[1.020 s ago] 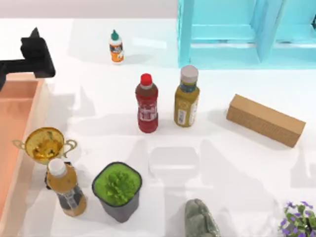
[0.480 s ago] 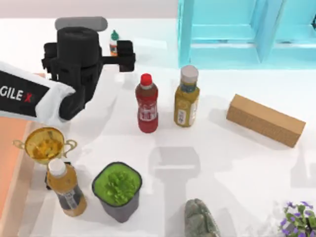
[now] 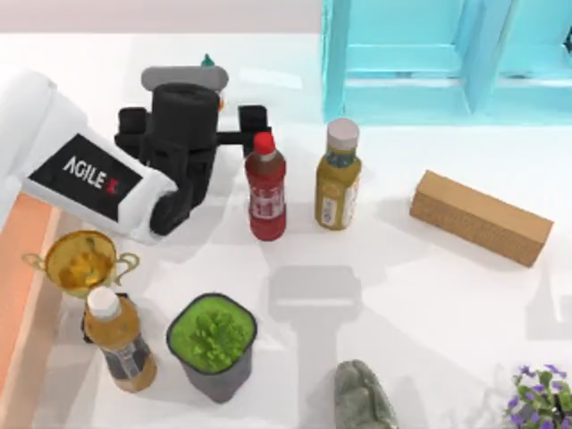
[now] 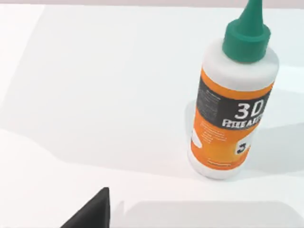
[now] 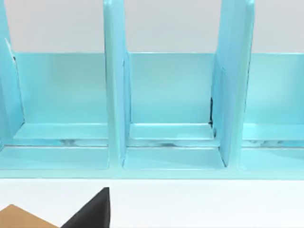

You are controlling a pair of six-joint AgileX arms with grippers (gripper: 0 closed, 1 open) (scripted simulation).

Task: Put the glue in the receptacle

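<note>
- Swinging in fast, the left arm has crossed from the tabletop's nine o'clock edge a second ago to the eleven o'clock area now, its wrist hanging just short of the glue.
- Left end effector [image 3: 192,134] sits just beside the red-capped bottle [image 3: 266,188]; whether its fingers are spread or pressed together, I cannot tell.
- Glue [image 4: 232,95] stands upright on the bare tabletop [image 4: 95,95] in the left wrist view, nothing touching it; from above just its green tip [image 3: 207,60] peeks past the arm.
- Receptacle [image 3: 18,268] waits along the nine o'clock edge, by the gold trophy cup [image 3: 80,261].
- By my read, this is early going: reach nearly done; grasp, lift, carry and drop all remain.
- Right arm is parked facing the teal shelf unit [image 5: 166,118].
</note>
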